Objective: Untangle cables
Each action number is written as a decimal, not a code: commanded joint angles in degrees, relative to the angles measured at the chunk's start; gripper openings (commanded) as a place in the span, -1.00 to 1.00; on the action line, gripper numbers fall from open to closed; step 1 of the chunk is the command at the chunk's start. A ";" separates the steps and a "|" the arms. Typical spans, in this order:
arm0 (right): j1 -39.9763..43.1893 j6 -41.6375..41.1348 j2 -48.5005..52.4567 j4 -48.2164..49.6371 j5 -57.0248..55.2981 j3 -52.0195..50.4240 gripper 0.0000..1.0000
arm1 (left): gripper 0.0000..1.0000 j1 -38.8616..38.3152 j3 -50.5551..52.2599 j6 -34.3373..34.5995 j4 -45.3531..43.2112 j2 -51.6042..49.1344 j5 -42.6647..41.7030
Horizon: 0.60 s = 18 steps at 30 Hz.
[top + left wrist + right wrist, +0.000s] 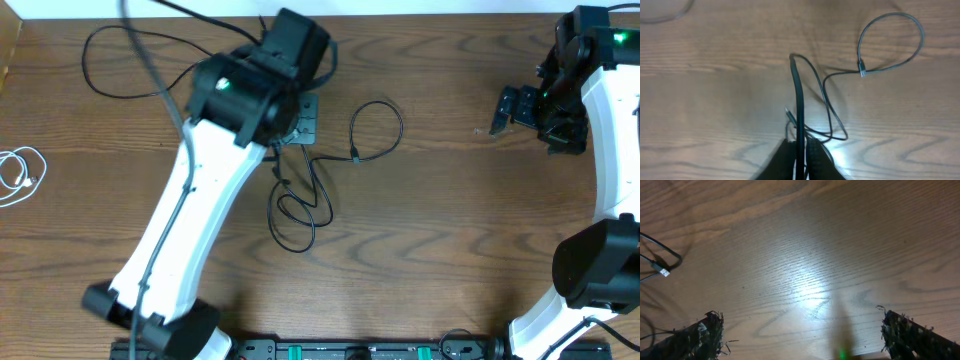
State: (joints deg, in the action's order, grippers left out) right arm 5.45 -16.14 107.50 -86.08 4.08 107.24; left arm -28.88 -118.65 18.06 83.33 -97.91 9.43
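Looking from overhead, a black cable (300, 205) loops on the bench (450, 230) beside the left arm (200, 200), and a white cable (22, 172) lies far left. Left wrist: the left gripper (800, 150) pinches that black cable. Right wrist: the right gripper (800, 320) gapes wide, holding nothing

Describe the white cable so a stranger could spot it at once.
Start at the wooden table and go to its far left edge in the overhead view, beyond the left arm. There lies the white cable, a small loose coil. It is the only pale cord; the black cables loop nearer the middle.
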 commanded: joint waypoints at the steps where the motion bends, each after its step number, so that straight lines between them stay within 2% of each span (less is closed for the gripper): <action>1: -0.20 -0.76 -1.11 -0.07 -0.07 0.55 0.99 | -0.46 0.22 -0.57 0.46 0.50 -4.44 -1.51; 5: -0.20 -0.76 -1.11 -0.04 -0.07 0.55 0.98 | -0.31 0.20 -0.57 0.46 1.31 -7.17 -1.55; 6: -0.20 -0.76 -1.11 -0.07 -0.07 0.55 0.98 | -0.14 0.20 -0.57 0.46 1.77 -8.15 -1.53; 9: -0.20 -0.76 -1.11 -0.07 -0.07 0.55 0.99 | 0.07 0.20 -0.46 0.46 2.08 -8.70 -1.53; 18: -0.20 -0.76 -1.11 -0.04 -0.07 0.55 0.98 | 0.23 0.20 1.81 0.42 4.42 -8.83 -1.53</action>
State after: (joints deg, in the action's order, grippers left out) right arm 5.45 -16.14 107.50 -86.08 4.10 107.24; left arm -28.88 -118.52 18.20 87.48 -106.32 7.62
